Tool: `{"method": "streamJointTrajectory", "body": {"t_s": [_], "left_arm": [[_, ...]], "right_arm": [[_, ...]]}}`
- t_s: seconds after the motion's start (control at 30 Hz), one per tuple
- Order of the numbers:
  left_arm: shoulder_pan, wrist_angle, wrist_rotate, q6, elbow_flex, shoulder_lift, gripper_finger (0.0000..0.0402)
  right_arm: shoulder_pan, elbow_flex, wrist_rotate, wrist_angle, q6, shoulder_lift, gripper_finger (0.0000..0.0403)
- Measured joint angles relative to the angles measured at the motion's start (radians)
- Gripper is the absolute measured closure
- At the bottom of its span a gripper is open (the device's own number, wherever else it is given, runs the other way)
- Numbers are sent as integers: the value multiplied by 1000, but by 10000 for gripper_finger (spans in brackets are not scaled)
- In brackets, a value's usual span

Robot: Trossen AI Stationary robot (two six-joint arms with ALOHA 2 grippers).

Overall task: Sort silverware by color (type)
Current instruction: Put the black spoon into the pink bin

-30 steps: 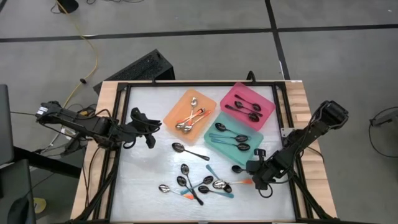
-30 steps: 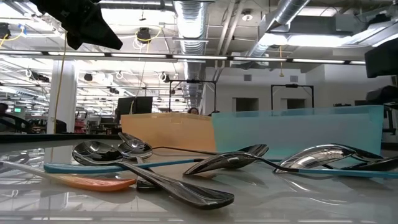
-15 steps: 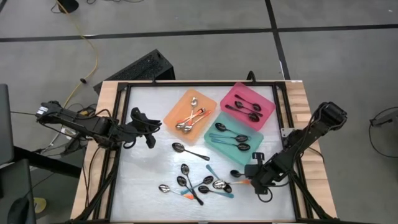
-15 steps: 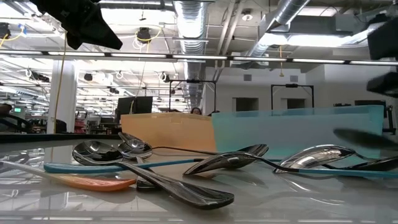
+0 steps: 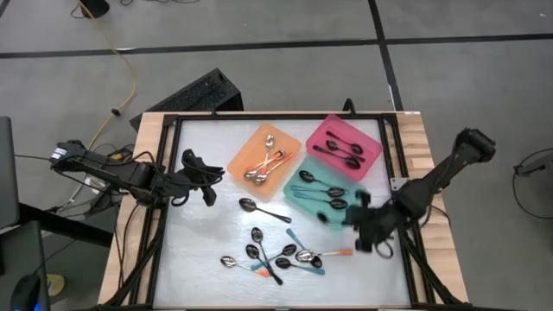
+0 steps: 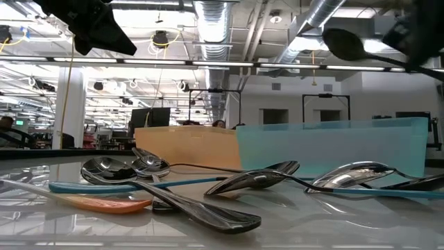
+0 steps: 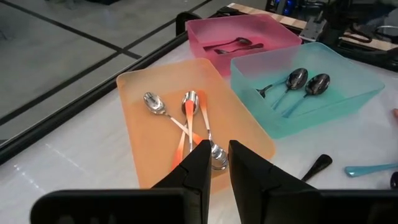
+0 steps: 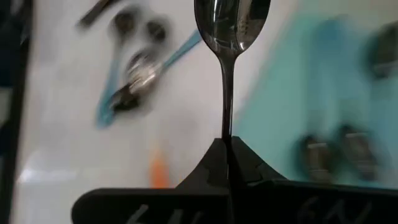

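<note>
My right gripper [image 5: 356,223] is above the table's near right part, beside the teal tray's [image 5: 302,192] near edge, shut on a black spoon [image 8: 231,25]. Its bowl shows high up in the low view [image 6: 345,43]. Several loose spoons [image 5: 276,255] lie flat on the table's near middle, and a single black spoon [image 5: 259,208] lies farther back. The orange tray [image 5: 251,147], the teal tray and the pink tray [image 5: 363,134] each hold spoons. My left gripper [image 7: 216,158] hangs over the table's left part, facing the orange tray, its fingers a narrow gap apart with nothing between them. My right gripper pinches the black spoon's thin handle [image 8: 227,127] between its two fingertips. The fingers slant downward and cross the handle at an angle, so the spoon sticks out nearly level from them, bowl foremost. The spoon is lifted clear of the table.
An orange-handled spoon [image 5: 339,253] lies on the table below my right gripper. A black frame [image 5: 164,190] runs round the white table top. Bare white surface lies between the left gripper and the loose spoons.
My right gripper has risen from the table's near right part, going a little toward the teal tray and tipping further down. The black spoon, which lay on the table a second ago, is now lifted clear in its fingers.
</note>
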Motion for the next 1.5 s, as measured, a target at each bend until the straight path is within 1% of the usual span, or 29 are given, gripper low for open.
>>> {"method": "streamJointTrajectory", "body": {"t_s": [0.1, 0.2, 0.33, 0.43, 0.53, 0.67, 0.77, 0.87, 0.97, 1.03, 1.07, 1.23, 1.37, 1.5], "left_arm": [[0, 0, 0, 0, 0, 0, 360], [0, 0, 0, -10, 0, 0, 360], [0, 0, 0, -15, 0, 0, 360], [0, 0, -2, -14, 0, 0, 360], [0, -2, -2, -13, 0, 0, 360], [0, -5, -2, -13, 0, 0, 360], [0, -9, -2, -13, 0, 0, 360], [0, -8, -3, -14, 0, 0, 360], [0, -8, -2, -13, 0, 0, 360], [0, -8, 0, -13, 0, 0, 360], [0, -8, 1, -13, 0, 0, 360], [0, -8, 4, -12, 0, 0, 360], [0, -8, 4, 3, 0, 0, 360], [0, -8, 5, -14, 0, 0, 360]], "right_arm": [[-81, 0, 107, -80, 5, -110, 400], [-204, 0, 177, -139, -30, -197, 400], [-410, 1, 208, -208, -142, -263, 400], [-575, 1, 207, -228, -277, -263, 400], [-711, -22, 196, -195, -442, -252, 400], [-849, -66, 115, -124, -614, -243, 400], [-928, -127, 53, -45, -695, -245, 400], [-996, -193, 17, 33, -784, -245, 400], [-1068, -257, -70, 138, -866, -245, 400], [-1114, -289, -131, 216, -898, -241, 400], [-1136, -301, -145, 246, -906, -237, 400], [-1241, -315, -173, 269, -959, -185, 400], [-1313, -314, -249, 304, -996, -93, 400], [-1371, -314, -280, 363, -1015, 9, 400]]}}
